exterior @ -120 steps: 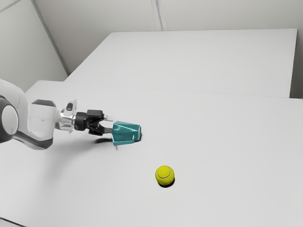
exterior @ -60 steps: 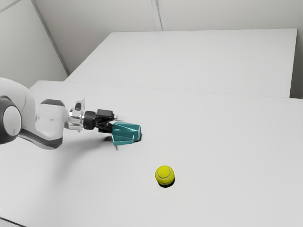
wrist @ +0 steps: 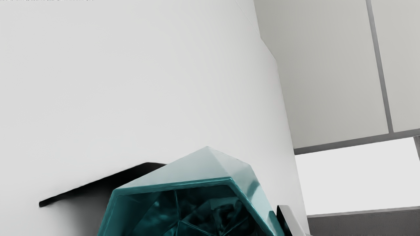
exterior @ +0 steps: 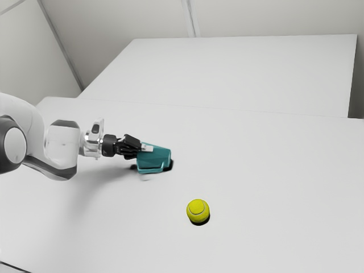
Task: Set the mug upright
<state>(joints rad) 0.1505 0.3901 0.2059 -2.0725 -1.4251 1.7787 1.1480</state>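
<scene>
Mug [exterior: 154, 161], teal & faceted, is on its side on the white table [exterior: 273, 170], so not upright. Using the tennis ball [exterior: 198, 210] as ref pt: mug is toward the exterior view's left of the ball & farther from that cam, well apart from it. Ball is yellow-green, w/ a small dark shadow under it, sitting on the same table.

Black gripper [exterior: 131, 146] is farther toward the exterior view's left of the ball than the mug is, right up at the mug's mouth end & overlapping it in that view. White arm [exterior: 61, 145] comes in from the exterior view's left of the ball too, approx level w/ the mug, & casts a soft shadow on the table.

Claw state: can't tell how far open it is, nor whether it has hold of the mug.

Wrist view: mug's open mouth faces the hand's cam, w/ the dark, faceted inside visible & a pale sheen on the outer walls. A black shadow [wrist: 124, 173] runs out on the table beside it. Bkgd there: grey-beige wall panels [wrist: 328, 72] w/ darker strips, plus a bright white panel [wrist: 354, 178].
</scene>
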